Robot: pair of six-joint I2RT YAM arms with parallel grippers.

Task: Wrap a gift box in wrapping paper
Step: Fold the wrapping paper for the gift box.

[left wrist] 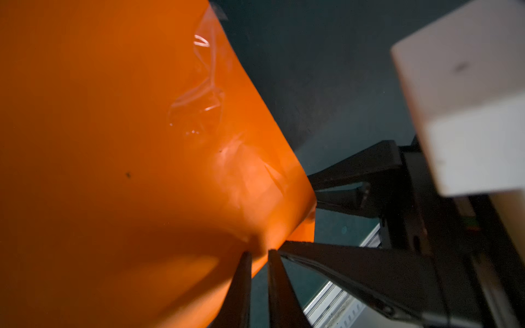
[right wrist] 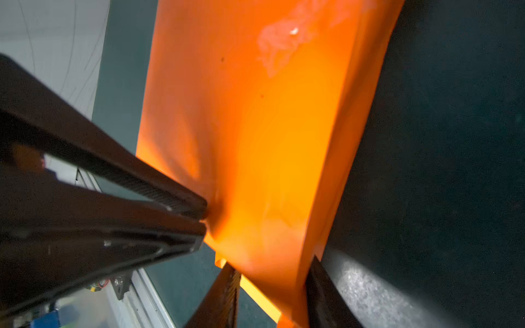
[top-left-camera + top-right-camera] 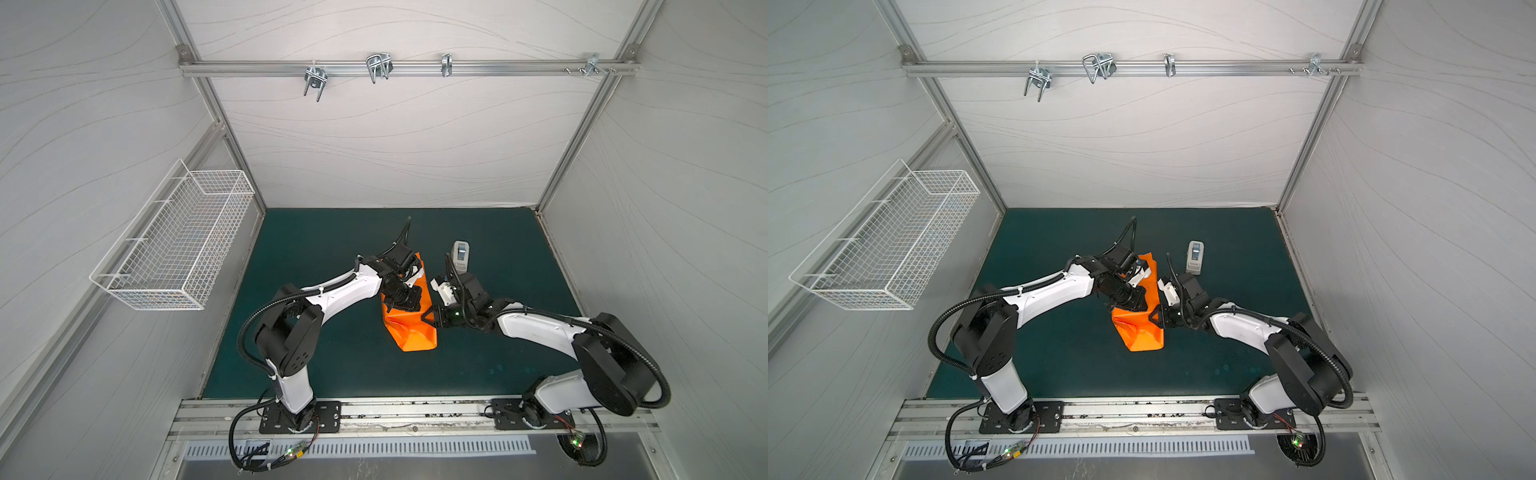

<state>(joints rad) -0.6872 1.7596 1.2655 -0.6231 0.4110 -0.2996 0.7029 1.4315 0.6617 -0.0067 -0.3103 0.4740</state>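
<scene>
The orange wrapping paper (image 3: 411, 328) (image 3: 1142, 332) lies as a folded, creased parcel on the green mat, and the gift box is hidden inside it. My left gripper (image 1: 257, 251) reaches down onto the parcel's top. Its fingers are nearly together, and the tips pinch a pucker of the paper (image 2: 270, 127). My right gripper (image 2: 271, 262) comes in from the right side (image 3: 430, 320), with one finger on each side of the parcel's edge and the paper not yet gripped between them. Clear tape (image 1: 199, 99) is stuck on the paper (image 1: 99, 142).
A small white-grey tape dispenser (image 3: 460, 254) (image 3: 1195, 257) stands on the mat just behind the right wrist. A white wire basket (image 3: 174, 245) hangs on the left wall. Metal hooks (image 3: 379, 66) hang on the back rail. The mat (image 3: 332, 365) ends at the aluminium rail in front.
</scene>
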